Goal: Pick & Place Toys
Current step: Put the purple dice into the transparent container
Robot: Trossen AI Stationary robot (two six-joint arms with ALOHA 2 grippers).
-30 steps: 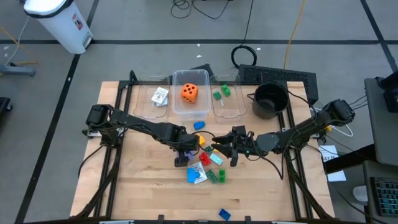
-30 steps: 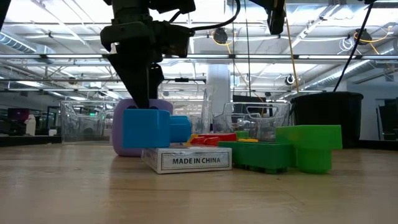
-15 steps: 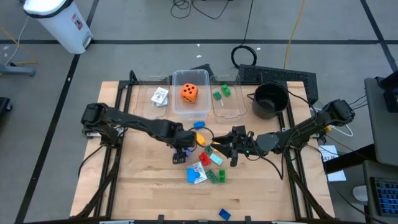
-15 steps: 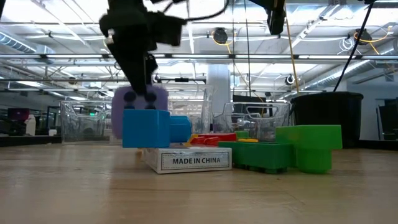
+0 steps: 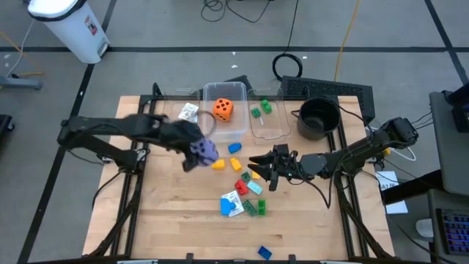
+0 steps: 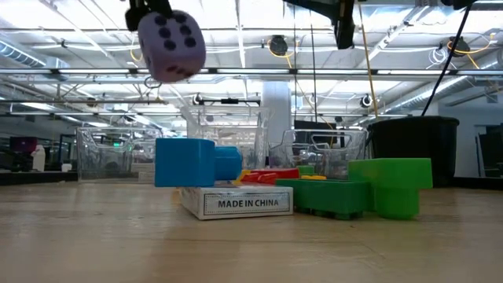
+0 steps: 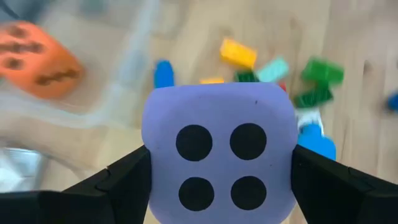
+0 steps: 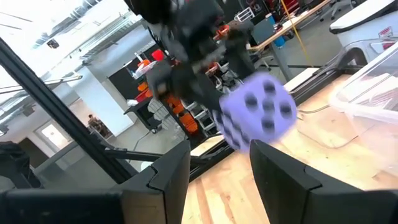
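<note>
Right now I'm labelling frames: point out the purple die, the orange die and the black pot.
purple die [image 7: 219, 163], left wrist view, four-dot face.
orange die [image 5: 223, 109], high view, top face.
black pot [image 5: 304, 126], high view, rim.

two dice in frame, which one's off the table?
The purple die, held aloft in the left gripper. The orange die sits in the middle clear bin.

Two dark jointed arms, blk fingers [image 7: 118, 180]
</note>
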